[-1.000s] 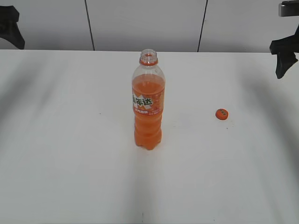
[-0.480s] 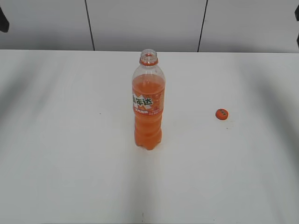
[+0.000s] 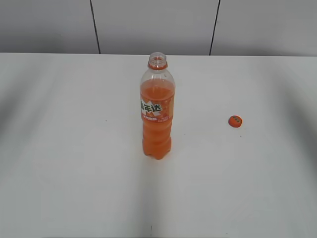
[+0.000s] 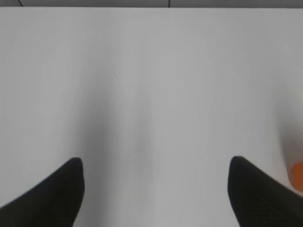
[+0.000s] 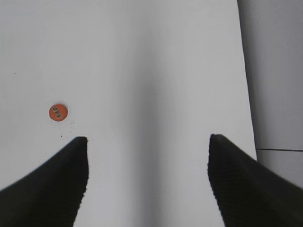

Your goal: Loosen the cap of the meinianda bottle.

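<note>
The meinianda bottle (image 3: 157, 111) stands upright in the middle of the white table, its mouth open with no cap on it. The small orange cap (image 3: 235, 121) lies flat on the table to the bottle's right, and it also shows in the right wrist view (image 5: 57, 112). Neither gripper shows in the exterior view. My left gripper (image 4: 155, 163) is open and empty above bare table; an orange blur (image 4: 297, 175) at the right edge of its view cannot be identified. My right gripper (image 5: 149, 142) is open and empty, to the right of the cap.
The white table (image 3: 74, 148) ends at a grey panelled wall (image 3: 148, 25) at the back. In the right wrist view the table's right edge (image 5: 246, 94) runs close to my right gripper, with grey floor beyond it.
Both arms have drawn back out of the exterior view; one second ago dark parts showed at the top left and top right corners. The bottle and cap have not moved.
</note>
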{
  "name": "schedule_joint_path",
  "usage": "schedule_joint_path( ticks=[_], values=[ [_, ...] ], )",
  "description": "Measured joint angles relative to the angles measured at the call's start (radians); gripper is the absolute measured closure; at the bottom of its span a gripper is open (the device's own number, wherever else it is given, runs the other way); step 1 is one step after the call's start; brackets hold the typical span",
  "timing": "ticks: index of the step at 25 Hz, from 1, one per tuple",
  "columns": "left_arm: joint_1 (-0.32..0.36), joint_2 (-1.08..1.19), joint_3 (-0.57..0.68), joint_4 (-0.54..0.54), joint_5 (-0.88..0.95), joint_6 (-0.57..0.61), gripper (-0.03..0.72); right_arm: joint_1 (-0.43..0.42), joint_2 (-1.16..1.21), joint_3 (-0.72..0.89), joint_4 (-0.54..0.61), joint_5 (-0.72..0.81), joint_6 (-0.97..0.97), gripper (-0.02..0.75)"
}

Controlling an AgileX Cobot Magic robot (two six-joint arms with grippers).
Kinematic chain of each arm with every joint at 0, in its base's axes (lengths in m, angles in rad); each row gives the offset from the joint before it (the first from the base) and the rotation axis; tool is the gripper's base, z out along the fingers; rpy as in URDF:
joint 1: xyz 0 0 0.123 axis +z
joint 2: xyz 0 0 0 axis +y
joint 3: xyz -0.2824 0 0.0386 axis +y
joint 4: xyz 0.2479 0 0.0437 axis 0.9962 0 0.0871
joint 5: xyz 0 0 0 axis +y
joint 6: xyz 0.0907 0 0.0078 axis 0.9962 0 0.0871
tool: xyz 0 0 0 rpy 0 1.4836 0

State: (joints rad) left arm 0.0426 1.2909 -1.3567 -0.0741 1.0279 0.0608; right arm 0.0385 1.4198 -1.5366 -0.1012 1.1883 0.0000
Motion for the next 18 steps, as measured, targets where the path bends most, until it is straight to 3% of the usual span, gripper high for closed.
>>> schedule_joint_path(
  ticks=[6,18],
  values=[
    [0.0,-0.19,0.131,0.002,-0.092,0.007,0.146,0.0,-0.162,0.04,0.0,0.022,-0.008,0.15],
    [0.0,-0.677,0.544,-0.021,-0.191,0.008,0.159,0.0,-0.668,0.447,0.023,-0.04,-0.012,0.15]
  ],
)
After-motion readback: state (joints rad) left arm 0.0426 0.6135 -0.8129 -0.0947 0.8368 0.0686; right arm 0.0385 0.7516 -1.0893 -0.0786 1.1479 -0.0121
